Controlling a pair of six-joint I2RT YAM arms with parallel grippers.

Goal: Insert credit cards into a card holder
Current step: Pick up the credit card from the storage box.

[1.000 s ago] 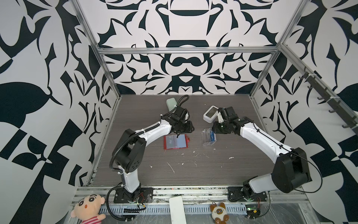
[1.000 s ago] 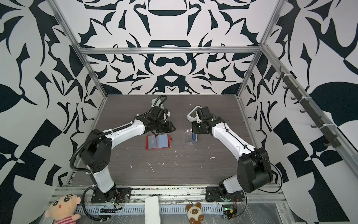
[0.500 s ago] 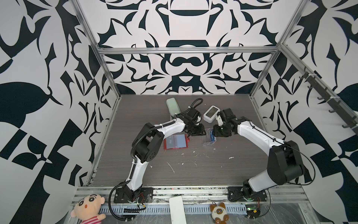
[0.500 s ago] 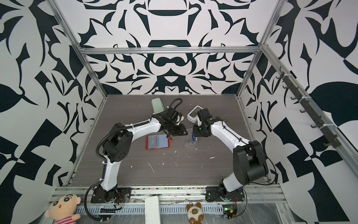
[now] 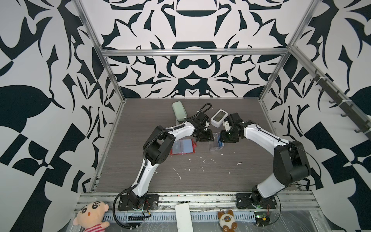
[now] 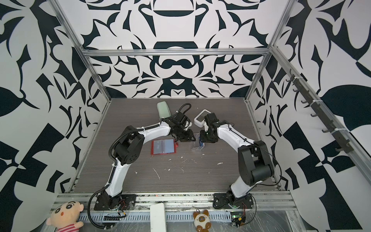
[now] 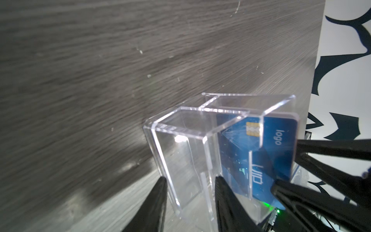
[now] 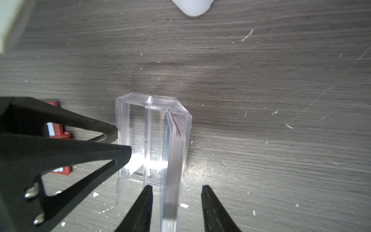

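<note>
The grey wood-grain table (image 5: 220, 176) carries everything. The left arm (image 5: 180, 130) and right arm (image 5: 261, 134) lean in and meet just behind its middle. A mint-green case (image 5: 179, 113) lies near the back edge, left of centre, and a white device (image 5: 219, 120) with a grey screen sits right of it.

The card holder (image 5: 185, 146) lies open and flat, sleeves up, just left of the surface's middle, its left side partly hidden under the left arm's elbow in a top view. A clear acrylic stand (image 5: 215, 147) stands upright just right of it, apart from it.

The credit cards (image 8: 176, 150) stand on edge as a stack in the stand's compartment nearer the right arm; the front one is blue (image 7: 281, 140), with a chip.

The right gripper (image 8: 176, 187) straddles that stack, fingers parted with gaps on both sides. The left gripper (image 7: 189, 179) has its fingers apart around the stand's empty compartment and seems to touch the walls; I cannot tell whether it squeezes.
</note>
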